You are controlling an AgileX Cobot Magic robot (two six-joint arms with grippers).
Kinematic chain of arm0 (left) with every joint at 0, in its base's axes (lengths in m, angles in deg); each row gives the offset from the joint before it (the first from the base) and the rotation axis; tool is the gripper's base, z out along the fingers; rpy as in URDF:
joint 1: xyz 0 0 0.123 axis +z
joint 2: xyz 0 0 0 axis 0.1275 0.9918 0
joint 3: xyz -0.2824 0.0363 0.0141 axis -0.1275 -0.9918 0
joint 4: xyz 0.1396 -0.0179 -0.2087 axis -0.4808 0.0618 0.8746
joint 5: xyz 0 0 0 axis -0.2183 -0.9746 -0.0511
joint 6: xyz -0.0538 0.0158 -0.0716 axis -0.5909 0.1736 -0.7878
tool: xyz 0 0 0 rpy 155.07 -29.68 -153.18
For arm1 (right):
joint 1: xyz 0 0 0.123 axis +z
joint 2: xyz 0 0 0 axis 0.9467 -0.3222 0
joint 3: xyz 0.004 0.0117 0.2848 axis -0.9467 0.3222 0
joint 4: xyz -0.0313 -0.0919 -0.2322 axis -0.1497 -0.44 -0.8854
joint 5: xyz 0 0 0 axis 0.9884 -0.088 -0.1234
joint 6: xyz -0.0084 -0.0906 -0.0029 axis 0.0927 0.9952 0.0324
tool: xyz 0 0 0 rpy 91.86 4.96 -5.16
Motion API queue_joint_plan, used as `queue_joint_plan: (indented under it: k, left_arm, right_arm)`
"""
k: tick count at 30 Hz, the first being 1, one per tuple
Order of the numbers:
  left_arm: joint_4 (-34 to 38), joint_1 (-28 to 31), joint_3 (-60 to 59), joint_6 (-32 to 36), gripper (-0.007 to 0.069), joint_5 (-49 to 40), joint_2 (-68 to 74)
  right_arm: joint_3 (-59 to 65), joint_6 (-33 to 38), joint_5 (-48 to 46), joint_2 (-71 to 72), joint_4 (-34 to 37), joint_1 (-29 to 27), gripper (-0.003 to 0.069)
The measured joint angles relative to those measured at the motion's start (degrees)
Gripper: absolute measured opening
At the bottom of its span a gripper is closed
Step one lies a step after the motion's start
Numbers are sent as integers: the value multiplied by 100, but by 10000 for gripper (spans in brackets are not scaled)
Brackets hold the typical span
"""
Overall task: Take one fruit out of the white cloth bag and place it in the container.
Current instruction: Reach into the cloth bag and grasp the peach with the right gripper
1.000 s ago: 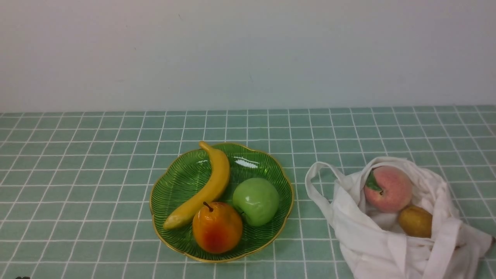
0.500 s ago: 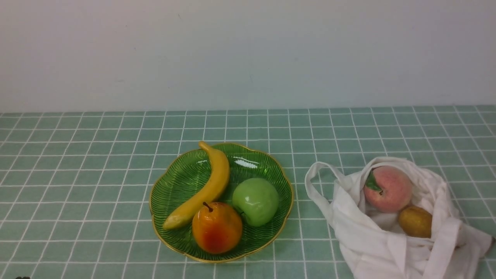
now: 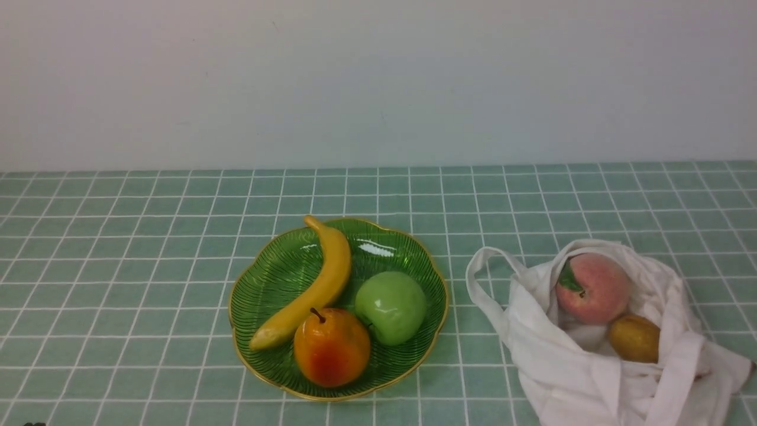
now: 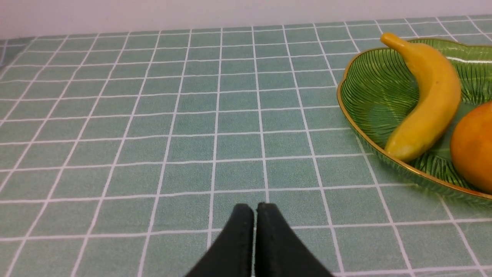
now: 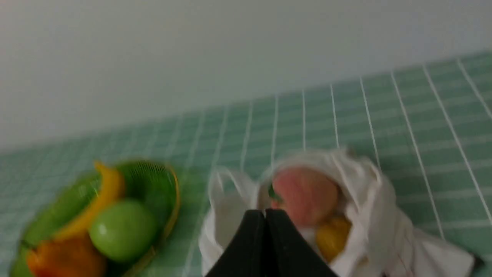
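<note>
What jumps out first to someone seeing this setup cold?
The green plate, left of centre in the front view, with a yellow banana, a green apple and an orange-red pear in it. Next, at right, the white cloth bag, its mouth open on a pink peach and a smaller brownish fruit.

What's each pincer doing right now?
Left pincer: closed or very nearly so, nothing held.
Right pincer: closed, nothing held.
</note>
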Motion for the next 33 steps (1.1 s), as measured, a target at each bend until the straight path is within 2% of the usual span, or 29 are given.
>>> queue_joint_plan:
  k: [4, 9, 13, 17, 22, 24, 25, 26, 28, 33]
  left_arm:
    - [0, 0, 0, 0, -8, 0, 0]
    - [0, 0, 0, 0, -8, 0, 0]
    - [0, 0, 0, 0, -8, 0, 0]
    - [0, 0, 0, 0, -8, 0, 0]
    - [0, 0, 0, 0, -8, 0, 0]
    - [0, 0, 0, 0, -8, 0, 0]
    - [0, 0, 0, 0, -8, 0, 0]
    - [0, 0, 0, 0, -8, 0, 0]
    - [0, 0, 0, 0, -8, 0, 0]
    - [0, 0, 0, 0, -8, 0, 0]
  right_arm:
    - [-514, 1022, -774, -1366, 166, 18, -14]
    - [-984, 1939, -734, -2843, 453, 24, -10]
    - [-1205, 2089, -499, -3604, 549, 24, 1]
    - [-1385, 2108, -53, -4407, 570, 24, 50]
    - [-1644, 2113, 330, -5103, 460, 29, 190]
    - [-1779, 2115, 459, -5360, 417, 29, 278]
    - [-1779, 2115, 466, -5360, 417, 29, 288]
    - [-1864, 2115, 527, -5547, 417, 29, 365]
    - [-1956, 2120, 604, -5789, 417, 35, 468]
    - [-1974, 2144, 935, -6185, 152, 177, 621]
